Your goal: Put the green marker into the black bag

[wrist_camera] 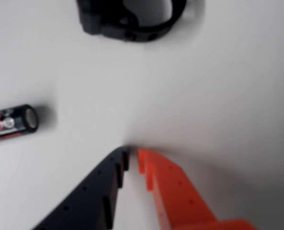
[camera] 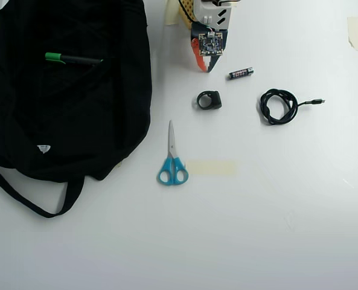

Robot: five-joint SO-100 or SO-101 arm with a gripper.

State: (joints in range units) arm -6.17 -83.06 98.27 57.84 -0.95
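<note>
Across the white table [camera: 275, 229] in the overhead view, everything is showing at once: the black bag [camera: 76, 121] is sprawling over the left side, its strap [camera: 28, 196] is trailing out toward the bottom left, and a small white tag [camera: 43, 148] is showing near its lower edge. The green marker [camera: 73, 59] is lying flat on the upper part of the bag, green cap pointing left, dark barrel running right. Whether it is sitting inside an opening or only on top of the cloth, I cannot tell.

At the top centre the arm is pointing its gripper [camera: 205, 67] down at the table. Beside it to the right a small battery [camera: 241, 73] is lying, just below it a black ring-shaped piece [camera: 209, 100] is resting, and farther right a coiled black cable [camera: 279, 106] is sitting. Blue-handled scissors [camera: 172, 163] are lying below the ring piece, next to a strip of pale tape [camera: 210, 168].

From the wrist view none of the bag or marker is showing. Only the gripper [wrist_camera: 131, 155] is appearing there close up, one finger black, the other orange, their tips nearly meeting over bare table with nothing between them. The battery [wrist_camera: 12, 123] is poking in at the left edge and the black ring piece [wrist_camera: 130, 19] is lying at the top, blurred.

The marker is lying well apart from the gripper, far to its left in the overhead view, with the bag's right edge between them.
</note>
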